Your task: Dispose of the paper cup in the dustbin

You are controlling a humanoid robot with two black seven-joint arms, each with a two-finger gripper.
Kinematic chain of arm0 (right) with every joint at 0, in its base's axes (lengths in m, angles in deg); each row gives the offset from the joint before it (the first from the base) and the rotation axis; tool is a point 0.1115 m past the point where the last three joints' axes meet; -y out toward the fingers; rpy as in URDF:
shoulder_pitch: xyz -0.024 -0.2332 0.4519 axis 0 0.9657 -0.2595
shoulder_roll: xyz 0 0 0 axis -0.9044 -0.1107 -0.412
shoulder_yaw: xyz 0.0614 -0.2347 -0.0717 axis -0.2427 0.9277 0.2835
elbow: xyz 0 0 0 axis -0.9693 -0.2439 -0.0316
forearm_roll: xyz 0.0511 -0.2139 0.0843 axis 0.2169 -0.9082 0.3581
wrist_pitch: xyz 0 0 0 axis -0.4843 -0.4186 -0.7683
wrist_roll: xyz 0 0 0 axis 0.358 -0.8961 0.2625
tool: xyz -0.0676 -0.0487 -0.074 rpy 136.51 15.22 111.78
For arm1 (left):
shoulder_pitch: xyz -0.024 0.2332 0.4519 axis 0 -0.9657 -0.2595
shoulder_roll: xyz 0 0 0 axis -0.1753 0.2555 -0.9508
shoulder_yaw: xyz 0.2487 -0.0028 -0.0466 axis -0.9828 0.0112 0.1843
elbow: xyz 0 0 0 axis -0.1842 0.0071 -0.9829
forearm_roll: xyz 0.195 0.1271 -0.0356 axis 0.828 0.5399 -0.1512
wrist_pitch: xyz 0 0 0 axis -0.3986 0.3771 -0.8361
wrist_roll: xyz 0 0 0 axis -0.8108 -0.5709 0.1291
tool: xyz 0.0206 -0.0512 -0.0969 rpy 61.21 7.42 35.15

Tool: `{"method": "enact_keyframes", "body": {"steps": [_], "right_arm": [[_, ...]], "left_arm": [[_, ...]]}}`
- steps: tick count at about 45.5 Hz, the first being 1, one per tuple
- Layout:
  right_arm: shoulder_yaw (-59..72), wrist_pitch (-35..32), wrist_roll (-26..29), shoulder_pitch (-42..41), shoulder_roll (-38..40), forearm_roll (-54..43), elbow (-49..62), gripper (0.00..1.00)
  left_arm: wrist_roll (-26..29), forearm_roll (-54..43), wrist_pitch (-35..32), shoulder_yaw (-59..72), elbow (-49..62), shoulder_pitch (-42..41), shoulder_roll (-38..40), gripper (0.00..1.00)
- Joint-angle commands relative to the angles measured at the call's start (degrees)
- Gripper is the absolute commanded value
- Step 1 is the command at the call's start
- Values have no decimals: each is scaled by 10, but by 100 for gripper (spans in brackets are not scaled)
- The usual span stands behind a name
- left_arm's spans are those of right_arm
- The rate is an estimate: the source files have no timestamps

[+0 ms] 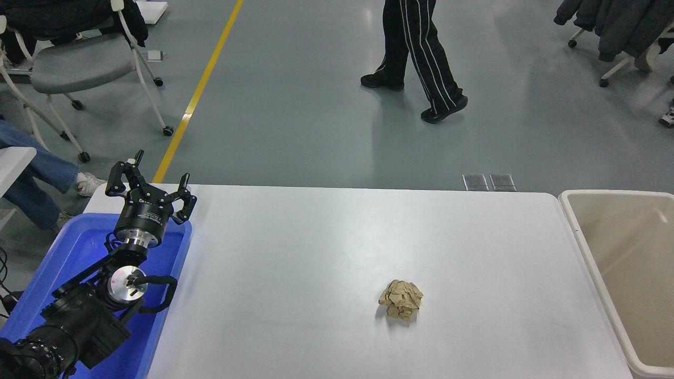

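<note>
Head view: your left gripper (154, 181), fingers spread, parks over the blue tub (50, 279); dustbin (590, 252) at right, brown paper ball (401, 300) near centre.

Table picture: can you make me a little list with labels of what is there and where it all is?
table: white table
on the table: one crumpled brown paper ball, right of the middle
paper cup: none to be seen
dustbin: beige dustbin at the table's right end; what shows of its inside looks empty
blue tub: blue tub at the left end
left gripper: left gripper over the blue tub, fingers spread, holding nothing
right gripper: not in view
far side: a person walking on the grey floor
</note>
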Motion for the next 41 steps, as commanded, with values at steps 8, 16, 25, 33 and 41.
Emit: {"method": "enact_keyframes", "body": {"steps": [8, 16, 25, 33, 41], "right_arm": [[-295, -36, -20, 26, 112, 7, -348, 99], [-374, -34, -101, 70, 74, -58, -429, 99], [-451, -36, -130, 105, -7, -125, -438, 99], [-483, -35, -173, 120, -73, -129, -433, 99], [-510, -35, -181, 138, -110, -130, -430, 99]], "left_arm": [[0, 0, 0, 1, 0, 0, 0, 100], [0, 0, 0, 0, 0, 0, 0, 100], [0, 0, 0, 1, 0, 0, 0, 100], [0, 0, 0, 0, 0, 0, 0, 100], [0, 0, 0, 1, 0, 0, 0, 100]]}}
